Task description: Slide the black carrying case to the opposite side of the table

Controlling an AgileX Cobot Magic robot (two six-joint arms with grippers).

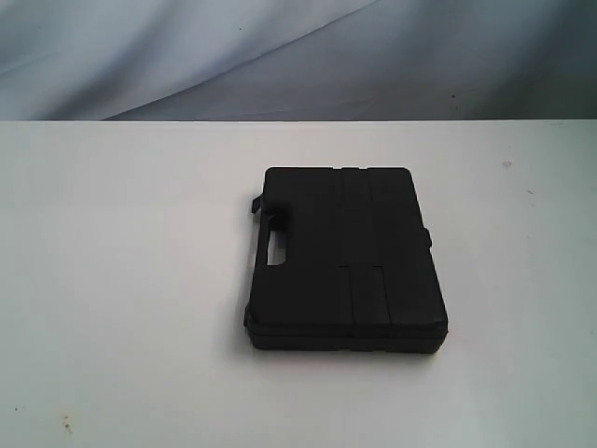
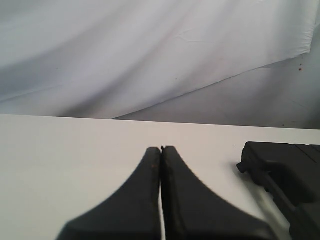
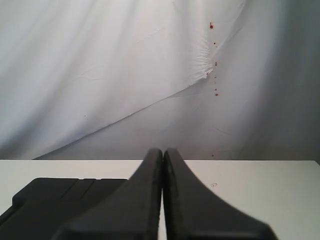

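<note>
The black case (image 1: 345, 257) lies flat near the middle of the white table (image 1: 121, 280), its cut-out handle on its left side. Neither arm shows in the exterior view. In the left wrist view my left gripper (image 2: 161, 148) is shut with nothing in it, well above the table (image 2: 75, 160), and a corner of the case (image 2: 285, 170) lies off to one side, apart from the fingers. In the right wrist view my right gripper (image 3: 163, 150) is also shut and empty, with the case (image 3: 60, 200) lying beside and beyond its fingers.
A white cloth backdrop (image 1: 298, 56) hangs behind the table's far edge. Bare tabletop stretches to the left, right and front of the case. A few small specks (image 1: 65, 425) dot the near left of the table.
</note>
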